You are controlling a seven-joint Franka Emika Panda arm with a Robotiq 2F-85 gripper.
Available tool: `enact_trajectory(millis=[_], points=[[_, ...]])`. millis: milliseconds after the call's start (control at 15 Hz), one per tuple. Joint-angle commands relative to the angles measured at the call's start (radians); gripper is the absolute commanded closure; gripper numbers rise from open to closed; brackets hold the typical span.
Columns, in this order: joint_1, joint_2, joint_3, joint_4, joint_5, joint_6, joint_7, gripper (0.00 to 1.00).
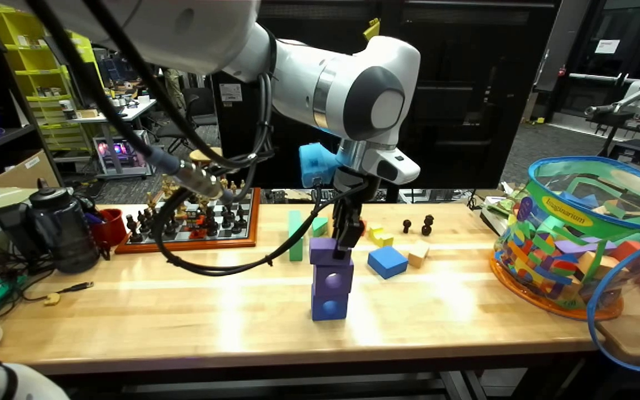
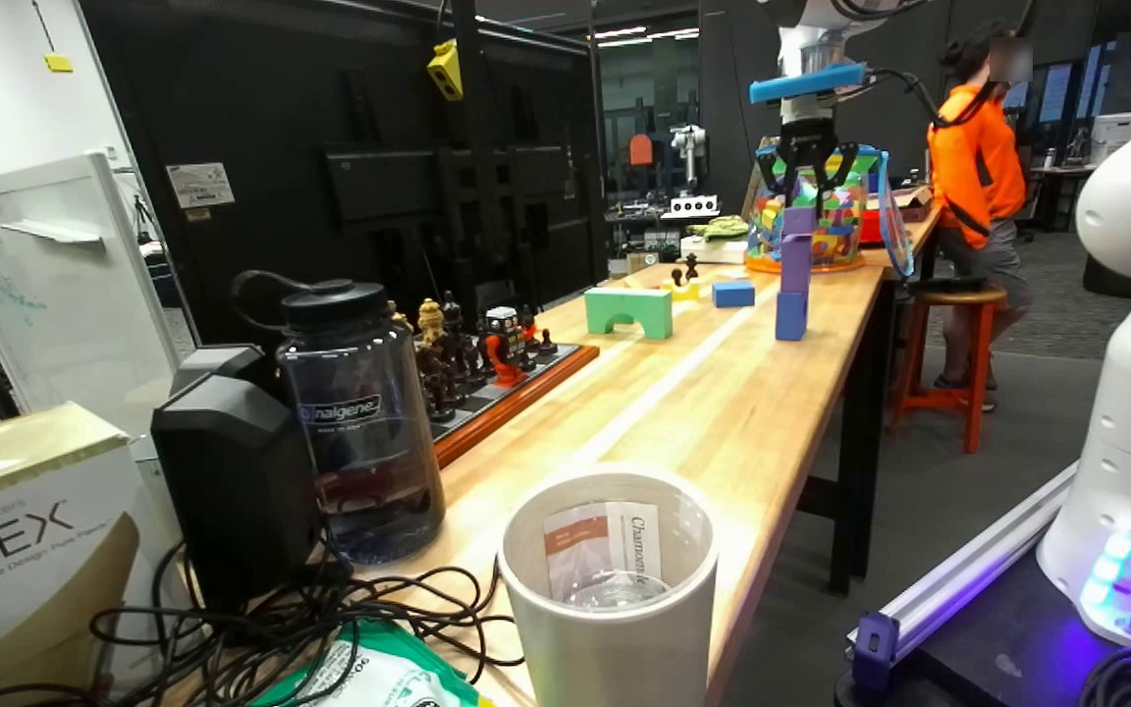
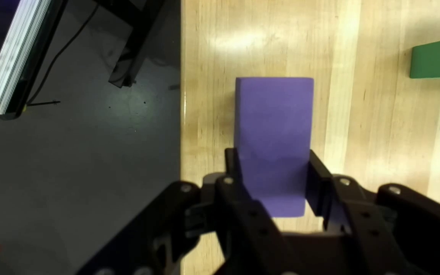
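A purple block (image 1: 321, 251) lies lengthwise on top of a small stack in both exterior views. My gripper (image 1: 344, 251) points straight down with its fingers on the two long sides of this block, near one end. In the wrist view the purple block (image 3: 275, 122) sits between the black fingers (image 3: 271, 164), both pads against it. Under it stand a second purple block (image 1: 323, 280) and a darker blue block (image 1: 320, 307) on the table. These lower blocks also show in an exterior view, purple (image 2: 795, 265) above blue (image 2: 790, 319). The wrist view hides them.
The stack is near the table's front edge (image 3: 183, 107). Behind it lie a green arch block (image 2: 627, 312), a flat blue block (image 1: 388, 262), a yellow block (image 1: 381, 238) and a wooden block (image 1: 419, 253). A chessboard (image 1: 256, 222) and a clear block bin (image 1: 564, 250) flank them.
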Motion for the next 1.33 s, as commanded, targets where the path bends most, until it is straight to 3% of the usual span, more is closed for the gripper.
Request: enact_trajectory(millis=[0,67,200,467,600,1267], points=[[0.003,0.011,0.002,0.019,-0.008,-0.005,-0.006,0.83],[0.003,0.013,0.001,0.020,-0.006,-0.005,-0.006,0.34],[0.004,0.016,0.000,0.023,-0.004,-0.004,-0.008,0.30],[0.004,0.018,-0.001,0.026,-0.002,-0.004,-0.010,0.04],[0.005,0.012,-0.001,0.024,0.001,-0.005,-0.012,0.00],[0.056,-0.079,0.068,-0.045,-0.036,0.007,-0.016,0.00]])
